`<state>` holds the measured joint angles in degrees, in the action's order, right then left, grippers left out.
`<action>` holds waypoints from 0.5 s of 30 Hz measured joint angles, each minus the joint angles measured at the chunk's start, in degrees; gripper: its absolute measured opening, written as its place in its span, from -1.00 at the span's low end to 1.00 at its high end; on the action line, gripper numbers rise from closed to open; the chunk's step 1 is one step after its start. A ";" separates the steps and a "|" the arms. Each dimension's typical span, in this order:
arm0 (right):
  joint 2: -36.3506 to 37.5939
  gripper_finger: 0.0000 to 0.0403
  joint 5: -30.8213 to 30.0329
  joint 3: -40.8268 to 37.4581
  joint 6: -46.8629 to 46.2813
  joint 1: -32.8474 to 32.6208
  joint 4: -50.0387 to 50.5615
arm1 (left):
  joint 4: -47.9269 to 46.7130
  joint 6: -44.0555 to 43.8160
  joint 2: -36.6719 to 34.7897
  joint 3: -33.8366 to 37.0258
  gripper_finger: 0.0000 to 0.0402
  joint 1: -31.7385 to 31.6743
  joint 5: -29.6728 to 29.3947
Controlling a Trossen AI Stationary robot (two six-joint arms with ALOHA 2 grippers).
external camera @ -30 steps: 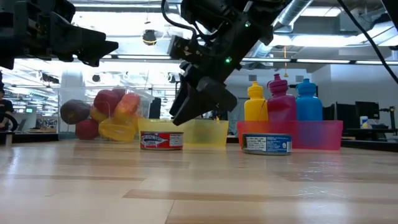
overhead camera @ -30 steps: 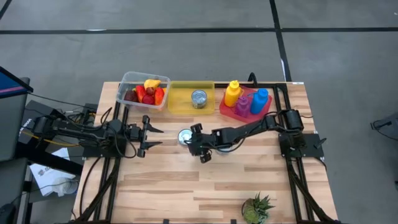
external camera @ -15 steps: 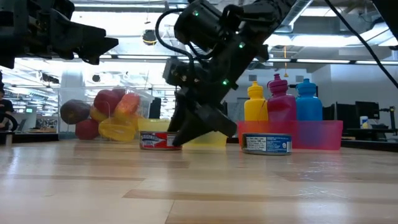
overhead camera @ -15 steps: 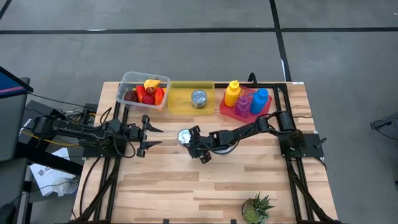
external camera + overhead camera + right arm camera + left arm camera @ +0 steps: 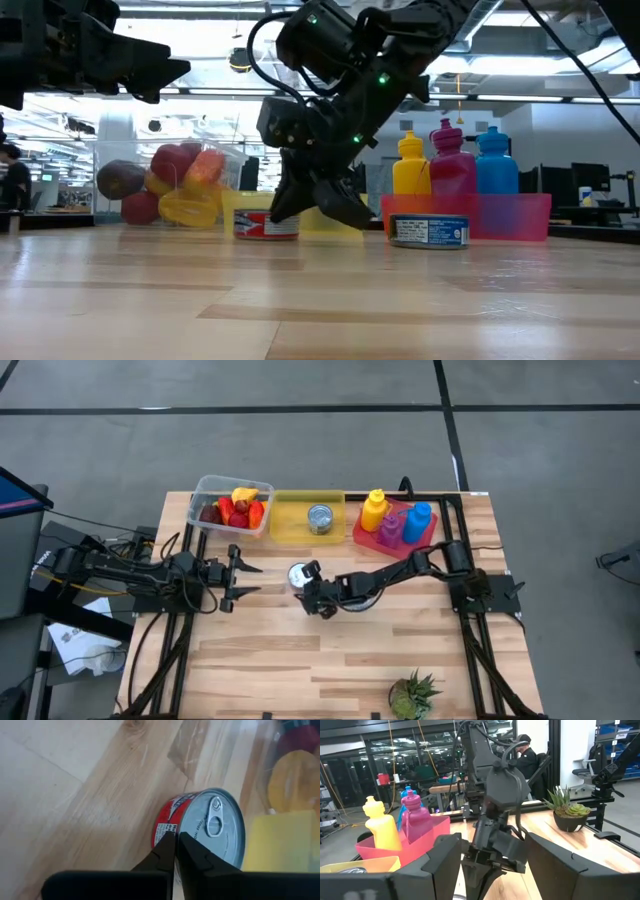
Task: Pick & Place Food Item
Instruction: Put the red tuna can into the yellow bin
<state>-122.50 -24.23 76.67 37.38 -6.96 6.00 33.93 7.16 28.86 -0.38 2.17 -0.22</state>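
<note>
1. Your right gripper is low over the counter, right beside the red-label tin can. Jaws are together with nothing between them; the right wrist view shows the tips pressed shut against the can's side, not around it.
2. That can stands upright on the wood, pull-tab lid up, just in front of the yellow bin.
3. In the low view the closed tips come down onto the can at an angle.
4. A second tin can sits inside the yellow bin. A third can shows in the low view in front of the pink tray; the arm hides it from above.
5. Your left gripper hovers well left of the can, jaws apart, holding nothing.
6. The clear tub of fruit is at the back left. The pink tray holds yellow, magenta and blue bottles at the back right.
7. A potted succulent sits at the front edge.
</note>
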 joint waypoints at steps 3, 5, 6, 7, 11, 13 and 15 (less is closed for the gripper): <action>-0.19 -0.99 -4.49 -0.20 0.37 -0.88 -1.22 | 0.00 0.03 0.00 0.00 0.04 0.00 0.01; -0.39 -0.99 -7.10 -0.34 0.19 -1.48 -2.37 | 0.00 0.04 0.00 0.00 0.04 0.00 0.01; -0.52 -1.00 -8.36 -0.42 0.16 -1.78 -3.13 | 0.00 0.04 0.00 0.00 0.04 0.00 0.00; -0.60 -1.00 -9.48 -0.45 0.18 -2.04 -3.83 | 0.00 0.04 0.00 0.00 0.04 0.00 0.01; -0.49 -1.00 -11.86 1.73 0.15 -2.20 -3.14 | 0.00 0.07 0.00 0.00 0.04 0.00 0.01; -0.46 -1.00 -12.85 3.31 0.18 -1.81 -1.35 | -0.01 0.01 0.00 0.00 0.04 0.00 0.01; -0.46 -1.00 -12.93 5.55 0.58 -0.96 0.90 | -0.02 -0.04 0.00 0.00 0.04 0.00 0.01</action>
<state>-122.96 -37.17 82.22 37.96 -7.92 6.90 33.91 7.11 28.86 -0.38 2.17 -0.21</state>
